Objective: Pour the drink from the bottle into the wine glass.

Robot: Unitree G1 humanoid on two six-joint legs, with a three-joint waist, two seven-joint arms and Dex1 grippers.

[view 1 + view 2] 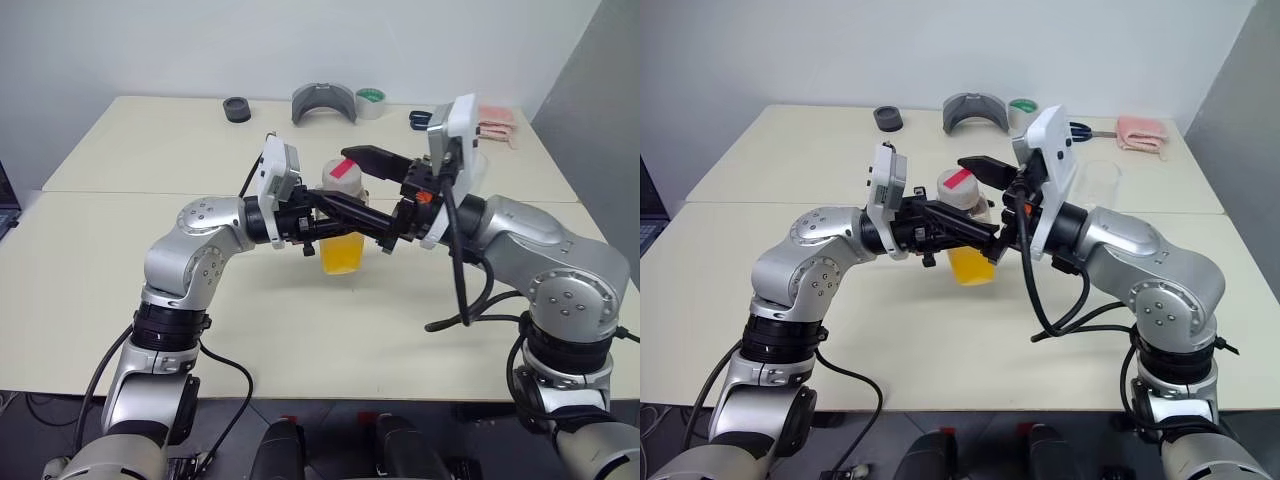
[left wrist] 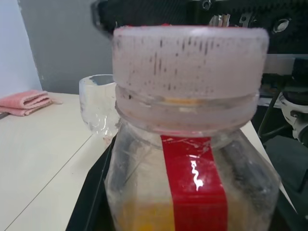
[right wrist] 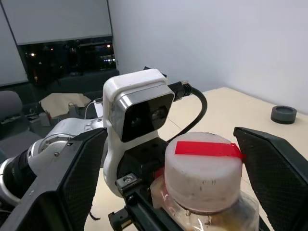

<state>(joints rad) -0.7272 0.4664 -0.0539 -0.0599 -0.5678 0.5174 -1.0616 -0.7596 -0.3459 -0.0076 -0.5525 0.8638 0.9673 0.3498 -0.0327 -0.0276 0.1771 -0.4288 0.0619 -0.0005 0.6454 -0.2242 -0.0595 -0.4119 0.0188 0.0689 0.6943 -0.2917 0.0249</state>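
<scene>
Capped bottle (image 2: 190,144) up close, wine glass (image 2: 98,107) beyond

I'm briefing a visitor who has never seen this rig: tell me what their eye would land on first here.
First, the bottle of orange drink, lifted above the middle of the table in the shut left hand. Next, the right hand, its fingers spread wide either side of the white cap, not touching it. Behind, at the right, stands the empty wine glass.
</scene>
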